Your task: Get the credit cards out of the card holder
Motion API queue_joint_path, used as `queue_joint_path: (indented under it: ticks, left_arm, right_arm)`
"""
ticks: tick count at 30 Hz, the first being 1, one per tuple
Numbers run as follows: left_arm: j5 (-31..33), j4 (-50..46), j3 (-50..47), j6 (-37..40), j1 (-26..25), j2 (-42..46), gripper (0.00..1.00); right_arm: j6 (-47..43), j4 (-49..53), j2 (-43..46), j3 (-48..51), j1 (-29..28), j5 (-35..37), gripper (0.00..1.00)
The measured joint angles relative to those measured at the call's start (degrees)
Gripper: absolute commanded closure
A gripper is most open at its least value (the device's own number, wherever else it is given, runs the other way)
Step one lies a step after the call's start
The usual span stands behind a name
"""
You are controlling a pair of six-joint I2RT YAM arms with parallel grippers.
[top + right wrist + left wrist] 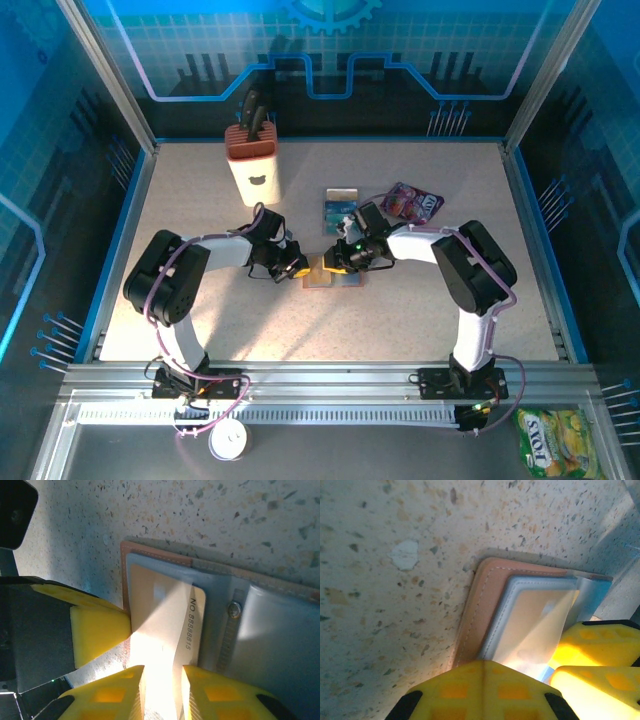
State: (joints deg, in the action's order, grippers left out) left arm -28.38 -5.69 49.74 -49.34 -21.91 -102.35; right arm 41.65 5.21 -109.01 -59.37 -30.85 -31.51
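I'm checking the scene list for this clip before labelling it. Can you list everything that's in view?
card holder: 1, tan-brown with blue-grey inside, open at mid-table between the grippers
tan card: 1, tan-orange, lying on the open card holder
teal card: at least 1, teal-blue, on the table beyond the card holder
purple snack packet: 1, purple, right of the teal card
knife block: 1, cream with brown top and black handles, far left of the table
yellow-green packet: 1, near ledge, right corner
white round thing: 1, near ledge by the left arm's base
table: 1, speckled beige
left gripper: yellow fingers, shut, at the card holder's left edge
right gripper: yellow fingers either side of the tan card's near end; grip unclear
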Motion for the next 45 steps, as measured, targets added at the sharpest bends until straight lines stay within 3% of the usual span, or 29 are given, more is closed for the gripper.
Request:
queue_joint_path:
  ticks: [27,45]
  left_arm:
    - [0.0,0.0,0.0,0.0,0.0,0.0,0.95]
    - [1.0,-4.0,0.7,0.9,0.0,1.4,0.93]
  right_arm:
    - [-2.0,4.5,-1.4,-3.3,-1.4,1.6,0.71]
    - [-3.1,6.5,5.0,-3.3,-1.3,2.8,0.7]
